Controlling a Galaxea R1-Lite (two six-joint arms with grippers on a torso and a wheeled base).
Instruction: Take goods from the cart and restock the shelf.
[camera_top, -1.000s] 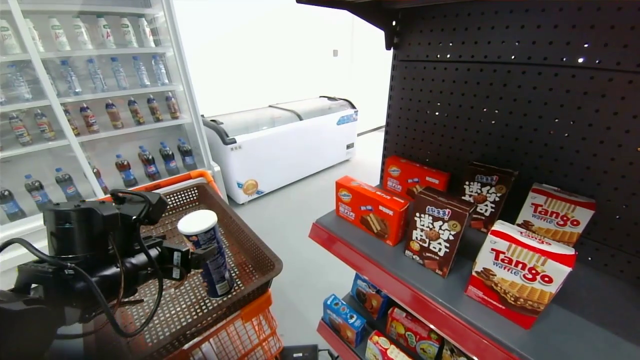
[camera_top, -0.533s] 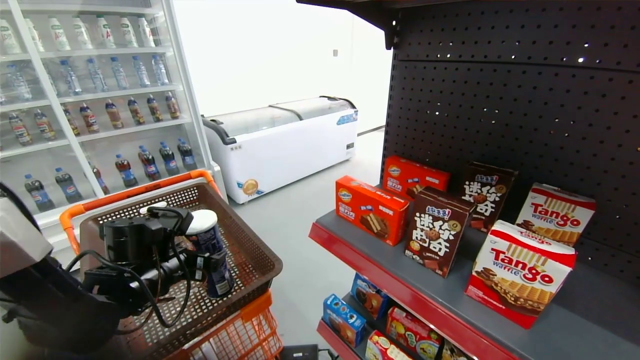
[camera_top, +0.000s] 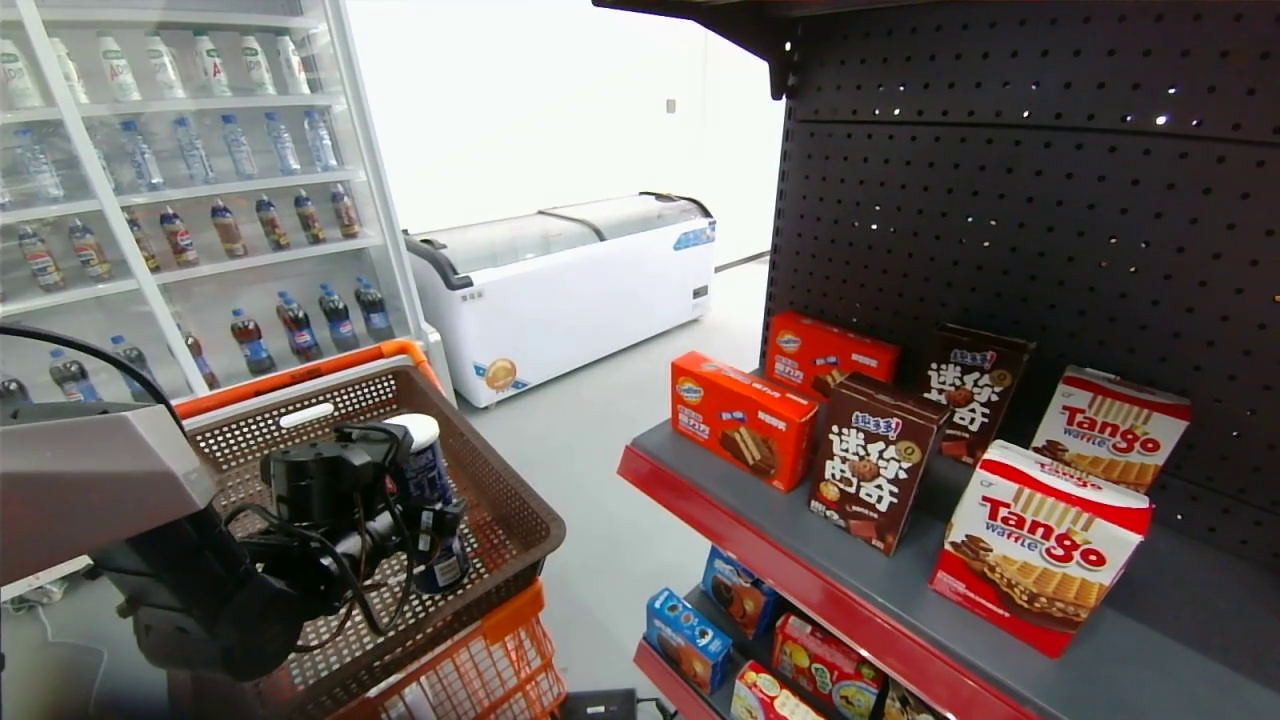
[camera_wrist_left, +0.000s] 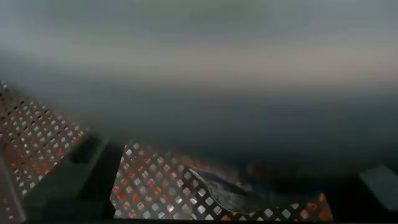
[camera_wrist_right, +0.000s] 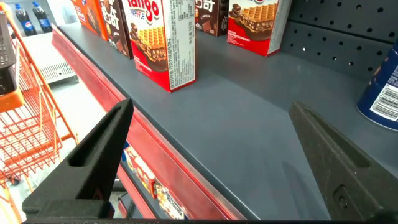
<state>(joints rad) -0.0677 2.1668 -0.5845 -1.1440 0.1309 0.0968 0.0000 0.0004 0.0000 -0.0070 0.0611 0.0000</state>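
A shop aisle, with a drinks fridge (camera_top: 200, 200) and a chest freezer (camera_top: 560, 290) at the back. The left end effector (camera_top: 435, 525) is down inside the brown cart basket (camera_top: 505, 490). It sits right at the blue can (camera_top: 425, 470), which stands upright on the basket floor. Whether it is clenched on the can I cannot tell. The right end effector (camera_wrist_right: 211, 106) hangs released and spread wide above the grey shelf (camera_wrist_right: 249, 137). A waffle box (camera_wrist_right: 165, 43) stands just beyond it.

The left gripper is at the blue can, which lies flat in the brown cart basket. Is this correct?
No. The head view shows that the blue can stands upright in the brown cart basket, with the left gripper at it.
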